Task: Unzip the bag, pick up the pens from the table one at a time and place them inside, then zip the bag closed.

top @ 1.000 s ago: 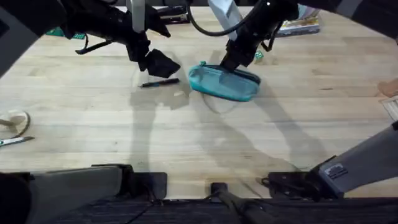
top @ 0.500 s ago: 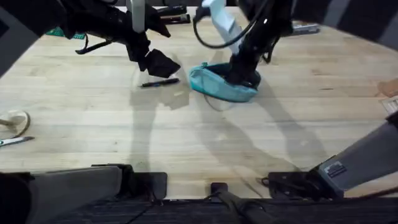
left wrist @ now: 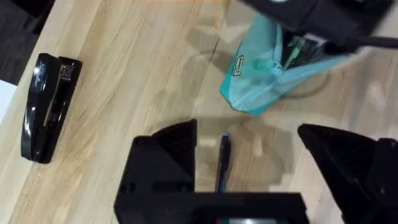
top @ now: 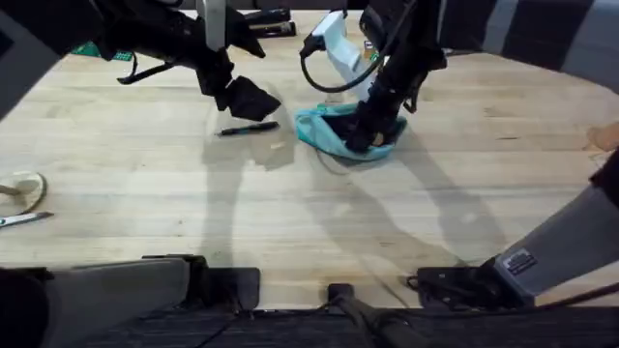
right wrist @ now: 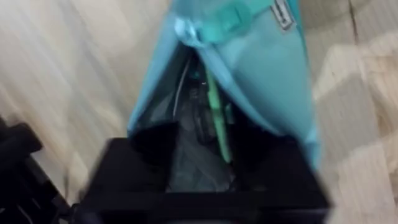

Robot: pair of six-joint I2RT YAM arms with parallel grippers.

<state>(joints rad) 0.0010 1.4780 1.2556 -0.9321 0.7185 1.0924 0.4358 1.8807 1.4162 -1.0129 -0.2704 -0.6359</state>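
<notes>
While the teal bag point(top: 334, 135) lies unzipped near the middle of the wooden desk point(top: 290, 213), the right end effector point(top: 366, 133) reaches down into its open mouth. From the right wrist view, the two black fingers sit inside the gaping pouch point(right wrist: 249, 68), and they are partly spread. Dark slim items and a green one point(right wrist: 217, 118) lie in the pouch's interior, and a teal zipper pull point(right wrist: 186, 30) hangs at the far end of the opening.

Just beside the bag, on the left arm's side, a single black pen point(top: 248, 128) rests flat on the desk, apart from the fabric. The left end effector point(top: 247, 97) hovers above that pen with its fingers spread wide; through the left wrist camera the pen point(left wrist: 222, 163) lies between the two open black fingers point(left wrist: 168, 149), untouched, with the bag point(left wrist: 261, 74) beyond it.

A black stapler point(left wrist: 48, 106) sits on the desk well off to one side in the left wrist view. Near the left edge of the overhead view lie a roll of tape point(top: 21, 188) and what look like scissors point(top: 24, 219)
</notes>
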